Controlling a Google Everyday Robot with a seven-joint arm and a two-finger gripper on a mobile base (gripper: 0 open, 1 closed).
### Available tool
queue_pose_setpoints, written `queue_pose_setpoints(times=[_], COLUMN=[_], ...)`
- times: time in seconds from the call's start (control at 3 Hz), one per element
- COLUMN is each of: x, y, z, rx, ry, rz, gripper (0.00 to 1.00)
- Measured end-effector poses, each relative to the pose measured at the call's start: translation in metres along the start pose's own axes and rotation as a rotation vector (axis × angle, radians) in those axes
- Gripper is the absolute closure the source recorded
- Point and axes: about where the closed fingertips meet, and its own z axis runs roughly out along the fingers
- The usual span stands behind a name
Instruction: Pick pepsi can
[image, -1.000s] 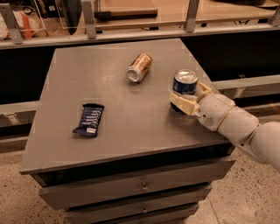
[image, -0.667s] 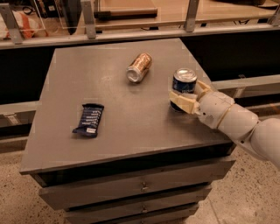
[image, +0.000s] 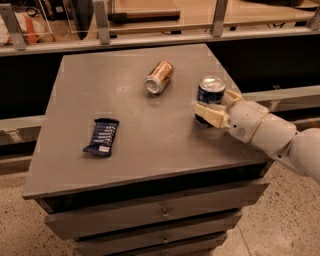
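Pincer (image: 214, 104) reaches in over the right edge of the counter (image: 140, 145) and it's letting go of the pepsi can (image: 210, 90), one finger either side. The can's upright, close to that right edge. A copper can (image: 159, 77) lies on its side toward the counter's back, and a dark blue wrapper (image: 102, 136) lies flat near its left.

White arm (image: 280, 137) from the right, gripper (image: 214, 104) opening around the pepsi can (image: 211, 89).
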Motion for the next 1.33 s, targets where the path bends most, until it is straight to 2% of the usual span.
queue_pose_setpoints(times=[0.33,0.67,1.33], x=[0.0,0.003,0.037], y=[0.002,-0.002,-0.027], z=[0.001,-0.003,-0.041], rx=[0.009,0.011,0.063], ry=[-0.01,-0.013,-0.092], rz=[-0.009,-0.006,0.036], gripper=[0.0,0.0,0.0])
